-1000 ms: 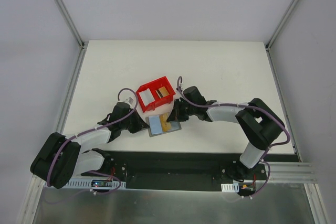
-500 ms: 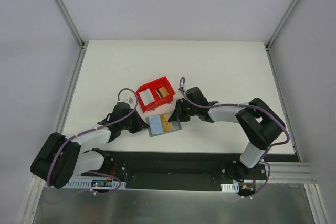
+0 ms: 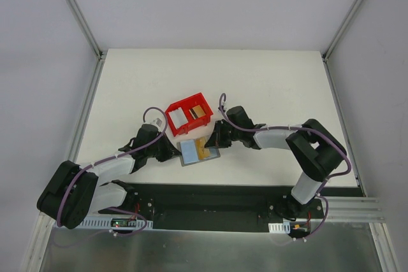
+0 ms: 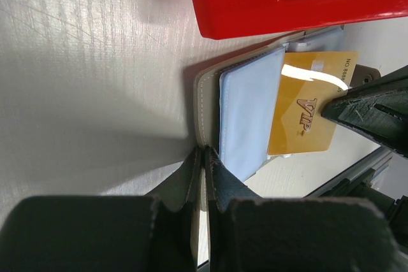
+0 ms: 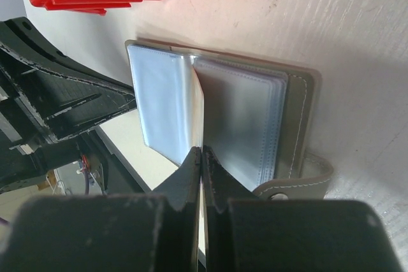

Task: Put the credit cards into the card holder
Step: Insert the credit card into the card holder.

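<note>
This is a robotics lab, set up as a closed test cell. A white table (image 3: pixel 268 87) sits boxed in by plain pale wall panels (image 3: pixel 210 4) joined with aluminium posts (image 3: pixel 76 9). 2 robot arms, the left arm (image 3: pixel 111 165) and the right arm (image 3: pixel 280 137), are bolted to a black base plate (image 3: pixel 210 199) at the table's near edge. Purple cables (image 3: pixel 153 108) loop along them, and bare circuit boards (image 3: pixel 125 223) sit by their bases. A brushed sheet-metal apron (image 3: pixel 210 250) runs in front of the plate.

Open grey card holder (image 3: pixel 189 152), gold card (image 4: pixel 305 113) on it
</note>
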`<move>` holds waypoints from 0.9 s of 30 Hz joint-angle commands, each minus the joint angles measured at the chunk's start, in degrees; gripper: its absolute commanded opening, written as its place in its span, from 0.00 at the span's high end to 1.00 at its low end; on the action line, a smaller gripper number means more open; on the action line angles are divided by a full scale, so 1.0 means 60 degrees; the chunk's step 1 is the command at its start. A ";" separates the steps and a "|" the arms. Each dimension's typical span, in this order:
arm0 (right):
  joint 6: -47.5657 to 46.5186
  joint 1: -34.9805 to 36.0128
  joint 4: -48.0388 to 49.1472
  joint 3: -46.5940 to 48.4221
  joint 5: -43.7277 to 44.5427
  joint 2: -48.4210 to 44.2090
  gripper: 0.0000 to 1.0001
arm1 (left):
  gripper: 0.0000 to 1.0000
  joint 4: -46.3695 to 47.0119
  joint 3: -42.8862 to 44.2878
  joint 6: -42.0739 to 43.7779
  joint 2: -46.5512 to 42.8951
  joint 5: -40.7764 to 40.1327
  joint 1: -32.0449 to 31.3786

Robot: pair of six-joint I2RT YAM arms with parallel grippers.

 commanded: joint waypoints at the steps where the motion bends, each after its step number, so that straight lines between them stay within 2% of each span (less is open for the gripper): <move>1: -0.0057 0.0137 0.0252 -0.0066 -0.0127 0.0190 1.00 | 1.00 -0.0766 -0.0263 0.0237 0.0214 -0.0233 0.0063; 17: -0.0072 0.0474 0.0721 -0.0037 -0.0069 0.0718 1.00 | 1.00 -0.0766 -0.0292 0.0150 0.0215 -0.0321 0.0049; 27: 0.0177 0.0416 0.0721 0.0110 0.0736 0.0733 1.00 | 1.00 -0.0766 -0.0307 0.0106 0.0185 -0.0277 0.0063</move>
